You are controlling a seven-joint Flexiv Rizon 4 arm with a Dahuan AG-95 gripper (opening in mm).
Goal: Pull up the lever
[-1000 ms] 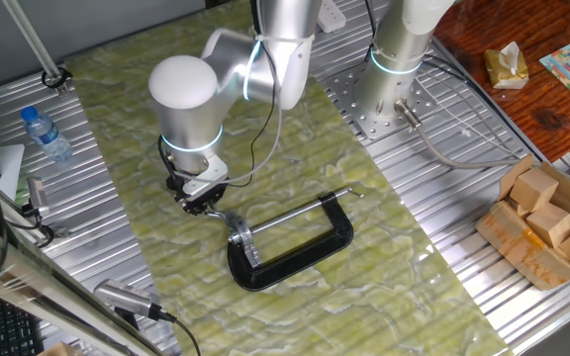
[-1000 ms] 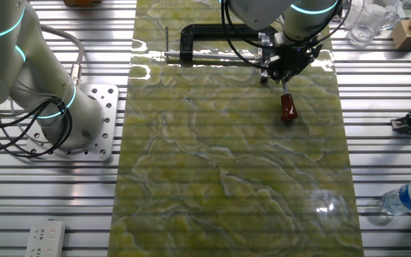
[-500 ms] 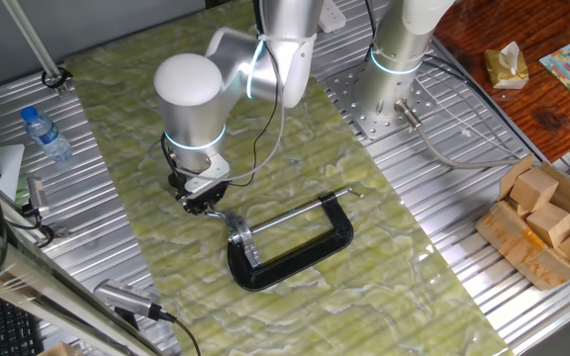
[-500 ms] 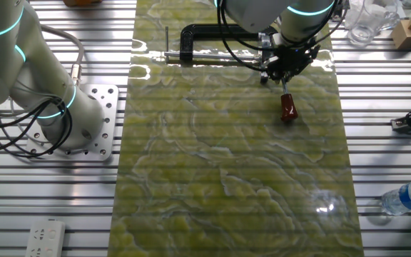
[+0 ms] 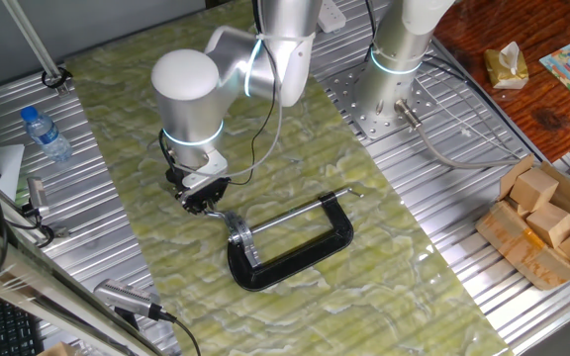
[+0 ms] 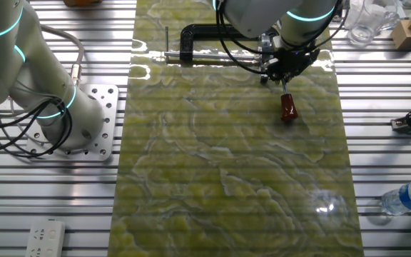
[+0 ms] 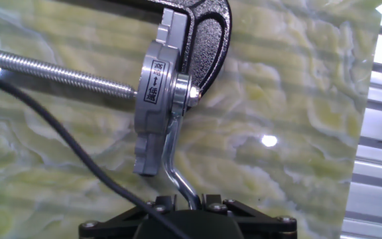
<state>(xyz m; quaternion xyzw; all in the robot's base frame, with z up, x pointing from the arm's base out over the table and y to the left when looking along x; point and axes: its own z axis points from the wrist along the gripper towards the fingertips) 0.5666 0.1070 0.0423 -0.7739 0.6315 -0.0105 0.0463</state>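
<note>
My two-finger gripper (image 6: 282,73) sits low over the green marbled mat (image 6: 227,178), right at the handle end of the black C-shaped clamp frame (image 5: 295,259). The thing I have to raise is the thin bent silver metal lever with a small red-brown rounded knob (image 6: 287,108): in the other fixed view the knob lies on the mat just beyond my fingers at about six o'clock, while the rod runs back up under me toward twelve o'clock, where it joins the silver bracket (image 7: 156,109) on the clamp. In the hand view the lever's rod comes down from that bracket at twelve o'clock, kinks, and disappears at the bottom edge straight into the black body of my hand, so its long axis lines up with my own line of sight and I am astride its shaft rather than on the knob. I cannot tell how wide my fingers stand or whether they grip the rod; the tips are hidden in every view. The long straight silver screw rod (image 7: 58,72) runs off toward nine o'clock from the bracket, well clear of my path. As I judge it, the lever lies flat, so the lift is not yet done, and it must pivot about the bracket joint, carrying the knob end upward.
</note>
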